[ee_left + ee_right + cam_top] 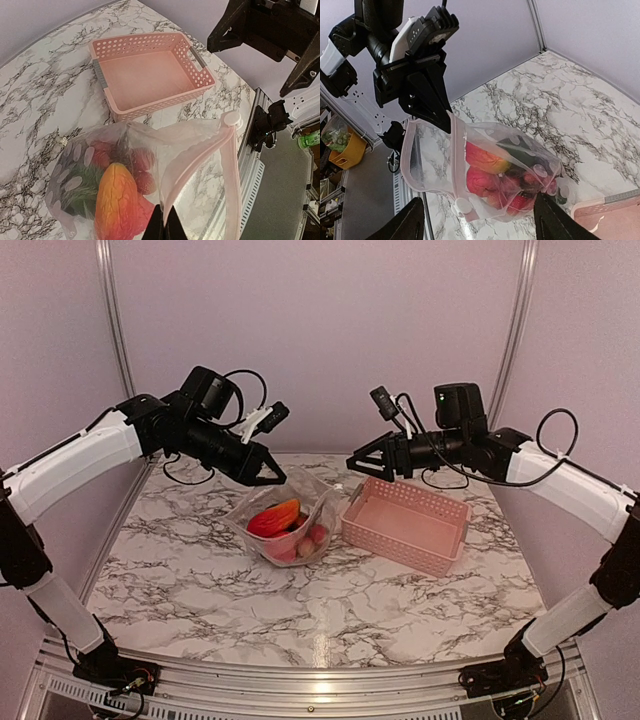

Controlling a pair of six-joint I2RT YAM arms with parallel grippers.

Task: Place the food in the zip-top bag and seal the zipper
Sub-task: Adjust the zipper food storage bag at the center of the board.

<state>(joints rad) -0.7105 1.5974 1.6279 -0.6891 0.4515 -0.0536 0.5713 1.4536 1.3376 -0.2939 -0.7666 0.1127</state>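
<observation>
1. Your left hand (271, 478) is clenched on the upper edge of the zip-top bag (285, 512). The left wrist view shows the fingertips (162, 226) pressed together on the plastic at the mouth.
2. The bag hangs from that grip, just left of the pink basket (398, 549). Its lower part appears to rest on the marble worktop (200, 580).
3. The food is inside the bag, low down. The orange-red mango shape (274, 519) lies uppermost, with the red-pink berries (316, 534) beside it on the basket side. A green piece (80, 192) lies on the mango's other side, and a dark piece (517, 148) shows through the plastic in the right wrist view.
4. The zipper (197, 157) shows as a pale pink strip running from your left hand to a round tab (231, 119) at the far corner. A second strip drops away from the tab, so the mouth gapes.
5. Your right hand (362, 468) is released, jaws wide apart and grasping nothing. It hovers over the basket's far left corner, near the bag but apart from it, pointing toward the left hand.
6. The basket holds nothing that these views show.
</observation>
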